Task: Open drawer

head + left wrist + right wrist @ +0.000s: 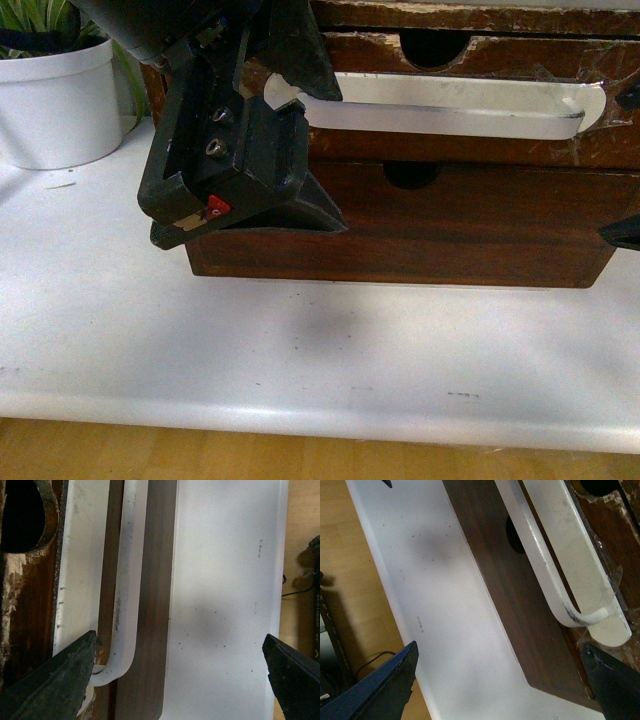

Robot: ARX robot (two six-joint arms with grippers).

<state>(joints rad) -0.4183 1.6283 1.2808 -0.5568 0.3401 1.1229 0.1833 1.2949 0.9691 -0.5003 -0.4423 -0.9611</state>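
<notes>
**Lining up on the white handle, both grippers wide open**

Your left gripper is parked right at the left end of the white handle. Its jaws are spread wide and clamp nothing. In the left wrist view one fingertip sits against the curved end of the handle, where it bends in toward the wood. The other fingertip hangs way out over the near edge of the white table. From the front view it looks like one finger is above the handle's end and the other below it, so that end sits inside the gap.

The drawer is the scratched dark brown one, in the upper row of the wooden chest at the back of the table. Its long handle runs across the front, with clear tape at the ends, and the half-round notch is just above the handle. The plain lower drawer right under it doesn't stick out further toward you than the handled front does.

Your right gripper is spread wide too and holds nothing. In its wrist view one fingertip is near the right end of the handle, but I can't tell if it touches. In the front view you only get its black tips poking in at the right edge.

Off to the left there's a white pot with a green plant, well clear of the chest.
</notes>
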